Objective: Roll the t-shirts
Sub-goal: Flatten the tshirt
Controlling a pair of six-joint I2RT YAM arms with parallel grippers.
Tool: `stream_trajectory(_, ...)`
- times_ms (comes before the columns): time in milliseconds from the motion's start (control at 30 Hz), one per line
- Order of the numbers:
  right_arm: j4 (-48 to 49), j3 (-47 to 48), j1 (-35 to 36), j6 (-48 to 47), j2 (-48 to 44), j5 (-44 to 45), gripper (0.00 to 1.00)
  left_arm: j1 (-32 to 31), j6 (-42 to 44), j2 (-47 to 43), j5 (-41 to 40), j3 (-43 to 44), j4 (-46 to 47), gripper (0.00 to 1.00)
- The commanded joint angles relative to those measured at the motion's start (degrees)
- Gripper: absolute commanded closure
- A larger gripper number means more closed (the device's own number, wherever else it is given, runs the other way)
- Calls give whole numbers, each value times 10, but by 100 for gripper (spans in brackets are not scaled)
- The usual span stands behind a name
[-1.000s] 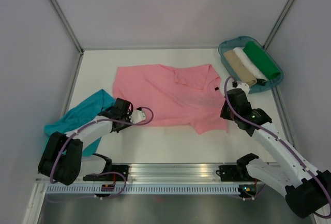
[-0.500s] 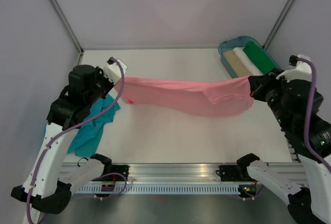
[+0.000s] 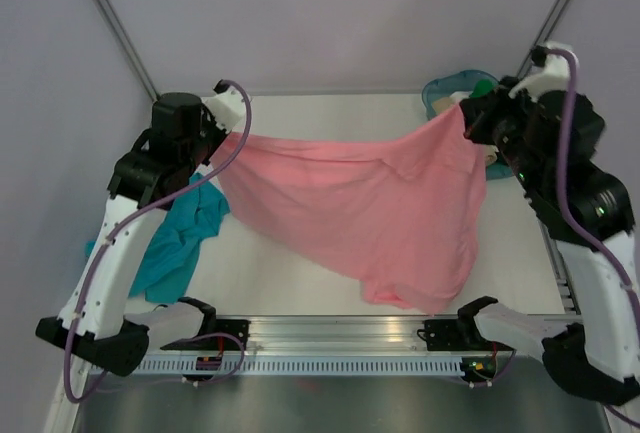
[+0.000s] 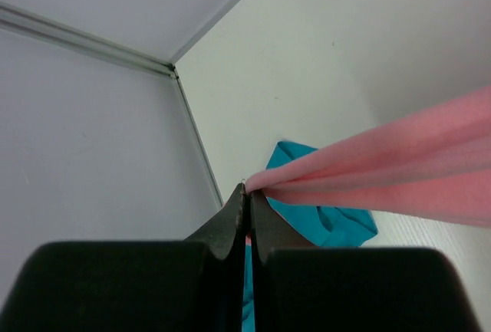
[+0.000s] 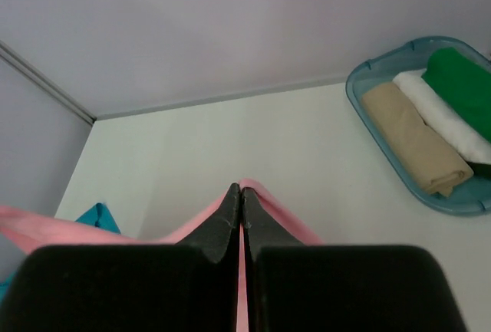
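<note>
Left pincer and right pincer each clamp a corner of the limp, probably lightweight pink t-shirt above the table.

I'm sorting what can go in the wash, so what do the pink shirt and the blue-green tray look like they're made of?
The pink t-shirt looks like thin knit cloth, probably cotton jersey, with a matte finish: held up, it sags and drapes in soft folds. The blue-green tray looks like moulded plastic, smooth and slightly glossy: it has a rigid rounded rim and an even colour.

Top camera high behind, looking down, wrist cameras close, forward, sharing table
</note>
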Motion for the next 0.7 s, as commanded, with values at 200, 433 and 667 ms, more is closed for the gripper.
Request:
stream_trajectory(200,95,321,-54,-35,341,-8,100,13,10,162,-166,217,206,98)
stream_trajectory(433,175,388,-122,1,365,-12,100,41,52,222,-190,310,288,98)
stream_trajectory(667,215,173,-130,-16,238,-2,100,40,71,149,-165,123,387,98)
